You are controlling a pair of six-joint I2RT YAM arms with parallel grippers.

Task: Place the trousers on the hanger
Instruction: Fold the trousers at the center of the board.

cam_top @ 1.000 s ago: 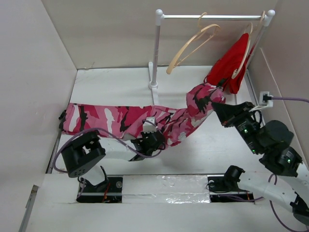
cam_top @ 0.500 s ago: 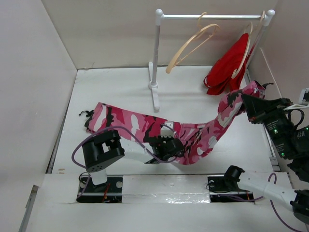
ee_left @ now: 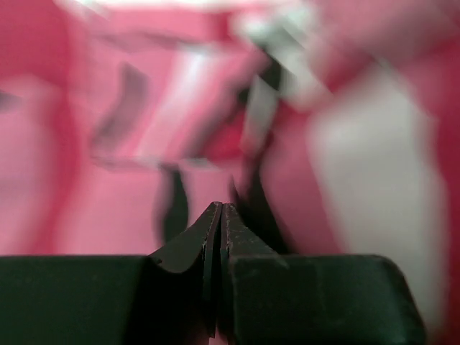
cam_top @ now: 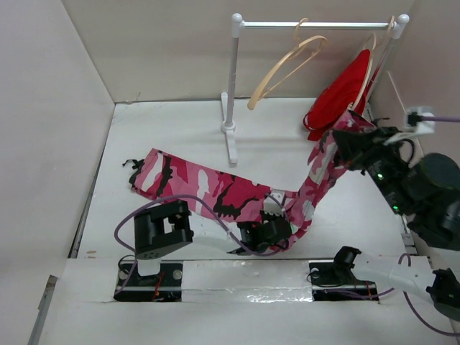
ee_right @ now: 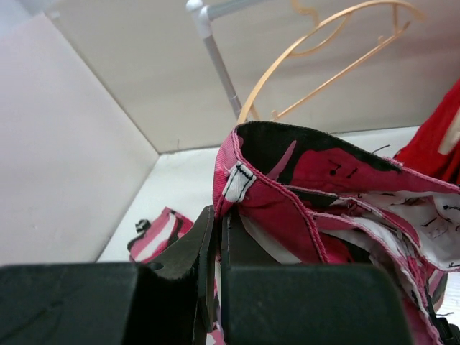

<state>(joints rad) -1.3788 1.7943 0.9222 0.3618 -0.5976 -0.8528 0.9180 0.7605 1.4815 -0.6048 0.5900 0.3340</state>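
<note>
The trousers (cam_top: 208,187) are caught at two places and hang between the arms. The right gripper (ee_right: 217,215), raised at about 3 o'clock in the overhead view, has its jaws nipped narrow on the waistband edge, just beside a small white label. From there the cloth drops toward 6 o'clock to the left gripper (ee_left: 220,212). It sits low near the table's (cam_top: 165,129) front edge, jaws pressed tight together on a fold of the fabric. The wrist view there is blurred, little more than pink and black. Beyond that fold the legs lie flat on the table, stretching toward 9 o'clock. The hanger (cam_top: 284,68) is bare and hangs tilted from the rail (cam_top: 316,25) at about 12 o'clock, well apart from the trousers. A red garment (cam_top: 341,97) hangs on the same rail at 1 o'clock — near the lifted waistband.
</note>
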